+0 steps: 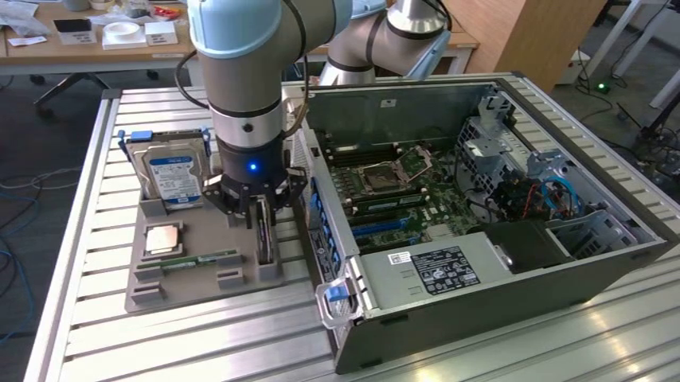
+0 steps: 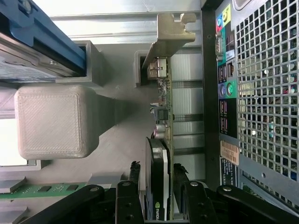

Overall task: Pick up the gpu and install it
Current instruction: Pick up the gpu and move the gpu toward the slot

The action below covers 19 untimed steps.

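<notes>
Wrist view: your gripper is closed, with its fingers clamped on the gpu from both sides. The gpu stands on edge in its tray slot, bracket end farthest from the fingers, just beside the case.

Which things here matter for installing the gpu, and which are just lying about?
In the job: gpu, gripper closed on it, computer case.
Lying about: hard drive, memory stick, processor, all on the tray.
</notes>
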### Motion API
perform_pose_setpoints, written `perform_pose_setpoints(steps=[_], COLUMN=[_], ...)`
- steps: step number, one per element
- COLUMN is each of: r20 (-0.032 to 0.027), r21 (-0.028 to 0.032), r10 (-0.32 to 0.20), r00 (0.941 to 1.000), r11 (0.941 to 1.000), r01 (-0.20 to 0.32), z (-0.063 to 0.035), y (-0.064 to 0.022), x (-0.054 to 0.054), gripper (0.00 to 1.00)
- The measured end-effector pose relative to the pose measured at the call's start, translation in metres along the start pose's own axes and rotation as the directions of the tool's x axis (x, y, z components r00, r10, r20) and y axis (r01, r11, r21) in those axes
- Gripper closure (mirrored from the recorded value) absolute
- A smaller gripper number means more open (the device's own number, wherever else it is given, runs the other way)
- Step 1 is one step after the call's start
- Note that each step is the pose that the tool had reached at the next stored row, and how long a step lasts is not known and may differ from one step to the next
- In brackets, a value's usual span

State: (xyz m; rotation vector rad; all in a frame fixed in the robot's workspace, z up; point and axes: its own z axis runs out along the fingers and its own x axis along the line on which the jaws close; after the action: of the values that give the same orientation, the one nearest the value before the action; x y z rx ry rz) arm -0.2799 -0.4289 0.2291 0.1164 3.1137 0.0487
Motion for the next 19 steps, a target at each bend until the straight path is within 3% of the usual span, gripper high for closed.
perform_pose_setpoints(steps=[19], r20=[0.0001], r21=[-0.0002], r10=[0.000], r00=[1.0000], r11=[1.0000], r01=[0.000], z=[0.0010], y=[-0.0007], x=[-0.0016], gripper=[0.58])
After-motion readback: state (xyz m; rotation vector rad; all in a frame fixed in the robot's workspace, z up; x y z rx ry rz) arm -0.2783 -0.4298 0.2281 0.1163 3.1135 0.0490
